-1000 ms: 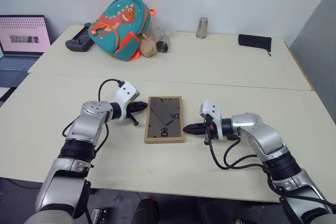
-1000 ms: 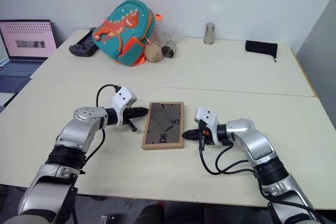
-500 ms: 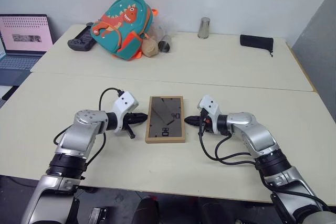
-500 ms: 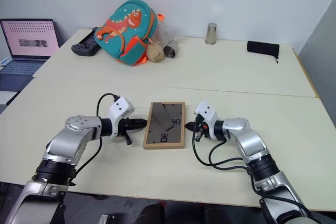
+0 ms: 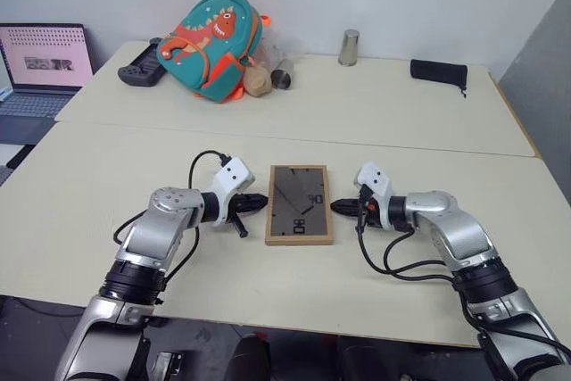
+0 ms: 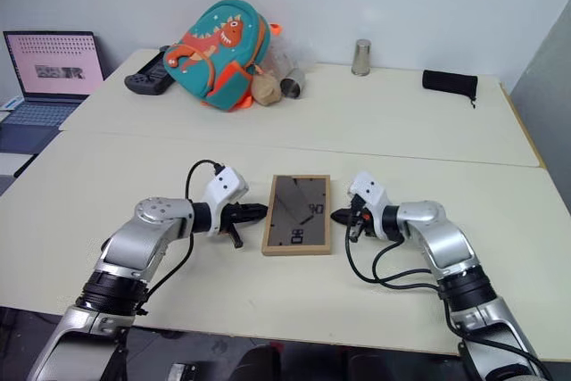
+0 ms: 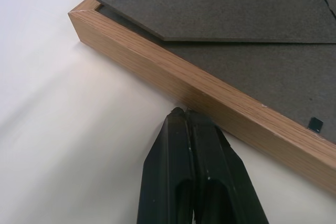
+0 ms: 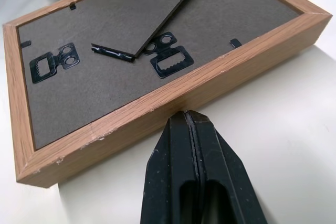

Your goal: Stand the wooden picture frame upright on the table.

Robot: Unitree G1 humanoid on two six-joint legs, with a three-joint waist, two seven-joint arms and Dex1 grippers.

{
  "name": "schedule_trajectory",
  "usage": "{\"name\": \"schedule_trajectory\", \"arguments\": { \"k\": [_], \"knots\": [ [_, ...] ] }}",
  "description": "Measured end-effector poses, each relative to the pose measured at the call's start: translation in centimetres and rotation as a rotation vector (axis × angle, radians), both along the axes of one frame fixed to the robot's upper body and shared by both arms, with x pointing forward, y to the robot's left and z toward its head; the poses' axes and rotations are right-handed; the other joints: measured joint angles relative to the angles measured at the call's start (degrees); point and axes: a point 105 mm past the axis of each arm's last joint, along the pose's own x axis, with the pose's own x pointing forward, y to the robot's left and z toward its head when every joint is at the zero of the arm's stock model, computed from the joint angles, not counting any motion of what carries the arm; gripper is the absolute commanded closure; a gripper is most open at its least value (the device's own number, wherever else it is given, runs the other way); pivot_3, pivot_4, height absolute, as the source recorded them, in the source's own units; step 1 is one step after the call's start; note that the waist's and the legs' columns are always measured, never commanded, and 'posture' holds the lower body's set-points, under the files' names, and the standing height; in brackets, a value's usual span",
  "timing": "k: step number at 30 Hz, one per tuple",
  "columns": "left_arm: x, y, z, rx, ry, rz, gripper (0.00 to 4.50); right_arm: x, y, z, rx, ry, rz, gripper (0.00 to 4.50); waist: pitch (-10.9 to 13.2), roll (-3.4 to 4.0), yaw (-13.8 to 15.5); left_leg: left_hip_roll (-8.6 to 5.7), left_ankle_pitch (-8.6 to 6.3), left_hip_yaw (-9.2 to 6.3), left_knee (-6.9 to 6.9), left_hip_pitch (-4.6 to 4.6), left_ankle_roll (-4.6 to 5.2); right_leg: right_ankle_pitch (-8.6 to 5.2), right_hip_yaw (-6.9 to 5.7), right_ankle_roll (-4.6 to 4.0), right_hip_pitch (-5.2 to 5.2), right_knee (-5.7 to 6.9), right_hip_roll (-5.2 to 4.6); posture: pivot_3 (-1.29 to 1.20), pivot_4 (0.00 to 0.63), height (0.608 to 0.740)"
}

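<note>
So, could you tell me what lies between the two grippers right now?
The wooden picture frame lies back-up on the table, between the shut left gripper and the shut right gripper, in both eye views.

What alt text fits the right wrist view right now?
The shut right gripper has its fingertips at the long side edge of the wooden picture frame, which lies face-down on the table with its dark grey back panel and fold-out stand facing up.

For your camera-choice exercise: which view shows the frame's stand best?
The right wrist view: the stand shows with both hangers beside it. The left wrist view crops it; the eye views show the whole frame lying back-up, stand small.
</note>
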Motion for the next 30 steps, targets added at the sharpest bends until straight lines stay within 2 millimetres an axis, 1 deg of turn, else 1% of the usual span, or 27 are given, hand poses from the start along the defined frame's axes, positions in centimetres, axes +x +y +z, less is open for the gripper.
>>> {"name": "schedule_trajectory", "arguments": {
  "k": [6,9,12,13,15,16,17,18,19,20,22,23,24,27,30],
  "knots": [
    [0.1,-1.3,-0.1,0.006,-0.002,-0.034,4.48,-0.6,-1.5,-0.1,-0.007,0.031,-0.021,4.50,0.00,0.00,-0.04,0.01,0.00,0.00,0.00,0.00,0.00,0.00,0.01,0.00,0.00,0.00,0.01,0.00,0.150,0.740],
    [0.0,-1.2,0.0,0.020,-0.002,-0.044,4.48,-0.5,-1.8,-0.1,-0.008,0.026,-0.039,4.50,0.00,0.00,-0.05,0.00,0.00,0.00,0.00,0.01,0.00,0.00,0.02,0.00,0.00,0.00,0.01,0.00,0.150,0.740],
    [-0.6,-0.7,0.2,0.046,0.013,-0.091,4.06,-0.2,-2.0,0.3,-0.006,-0.006,-0.061,4.50,0.00,0.00,-0.29,0.01,0.00,0.02,-0.02,0.01,0.00,0.00,0.03,0.00,-0.01,0.00,0.01,0.00,0.150,0.740],
    [-1.1,-0.3,0.4,0.049,0.030,-0.106,3.80,0.1,-2.2,0.4,-0.006,-0.016,-0.077,4.50,0.00,0.00,-0.41,0.03,0.00,0.02,-0.03,0.00,0.00,0.00,0.03,0.00,-0.02,-0.01,0.03,0.00,0.150,0.740],
    [-1.6,0.5,0.7,0.041,0.062,-0.114,3.45,0.3,-2.6,0.5,-0.005,-0.028,-0.099,4.50,0.00,0.00,-0.49,0.04,0.00,0.02,-0.03,0.01,0.00,0.00,0.02,0.00,-0.03,0.00,0.03,0.00,0.150,0.740],
    [-2.1,1.1,1.0,0.009,0.103,-0.104,3.22,0.5,-2.9,0.7,-0.007,-0.039,-0.113,4.50,0.00,0.01,-0.50,0.02,0.00,0.02,-0.03,0.01,0.00,0.00,0.03,0.00,-0.02,0.00,0.02,0.00,0.150,0.740],
    [-2.3,1.3,1.1,-0.006,0.123,-0.103,3.06,0.5,-2.9,0.8,-0.006,-0.041,-0.115,4.50,0.00,0.00,-0.51,0.04,0.00,0.02,-0.02,0.00,0.00,0.00,0.02,0.00,-0.03,0.00,0.03,0.00,0.150,0.740],
    [-2.7,1.6,1.3,-0.031,0.157,-0.097,2.82,0.5,-3.2,0.8,-0.010,-0.043,-0.121,4.50,0.01,0.01,-0.55,0.02,0.00,0.02,-0.02,0.00,0.00,0.00,0.03,0.00,-0.02,0.00,0.02,0.00,0.150,0.740],
    [-3.2,1.8,1.4,-0.069,0.207,-0.093,2.73,0.5,-3.2,0.8,-0.008,-0.043,-0.121,4.50,0.01,0.01,-0.56,0.04,0.00,0.02,-0.02,0.00,0.00,0.00,0.03,0.01,-0.03,0.00,0.02,0.00,0.150,0.740],
    [-3.6,1.9,1.5,-0.098,0.255,-0.091,2.48,0.5,-3.3,0.7,-0.009,-0.039,-0.124,4.50,0.00,0.00,-0.59,0.03,0.00,0.00,-0.02,0.01,0.01,-0.01,0.01,0.01,0.00,0.00,0.03,0.00,0.150,0.740],
    [-4.4,1.9,1.7,-0.183,0.360,-0.071,2.13,0.2,-3.3,0.4,-0.008,-0.030,-0.124,4.50,0.00,0.00,-0.58,0.03,0.00,-0.01,-0.02,0.00,0.01,-0.01,0.00,0.01,-0.01,0.00,0.03,0.00,0.150,0.740],
    [-4.8,1.9,1.9,-0.234,0.420,-0.061,1.86,0.1,-3.3,0.2,-0.006,-0.025,-0.121,4.50,0.01,0.00,-0.58,0.03,0.00,0.00,-0.02,0.00,0.01,-0.01,0.01,0.01,-0.01,0.00,0.03,0.00,0.150,0.740],
    [-5.0,1.9,2.0,-0.270,0.461,-0.048,1.72,0.0,-3.2,0.1,-0.007,-0.022,-0.120,4.50,0.01,0.00,-0.58,0.03,0.00,-0.01,-0.01,0.00,0.01,-0.01,0.01,0.01,-0.01,0.00,0.03,0.00,0.150,0.740],
    [-5.3,1.7,3.0,-0.418,0.618,-0.011,1.08,-0.4,-3.0,0.2,-0.004,-0.022,-0.110,4.50,0.00,0.00,-0.57,0.03,0.00,-0.04,0.00,0.01,0.01,-0.01,-0.03,0.01,0.00,0.01,0.03,0.00,0.150,0.740],
    [-5.3,1.7,2.9,-0.491,0.714,0.033,0.44,-0.9,-2.7,0.0,-0.002,-0.017,-0.096,4.50,0.00,0.00,-0.57,0.03,0.00,-0.04,-0.01,0.01,0.00,-0.01,-0.03,0.01,0.00,0.00,0.03,0.00,0.150,0.740]
  ]
}}
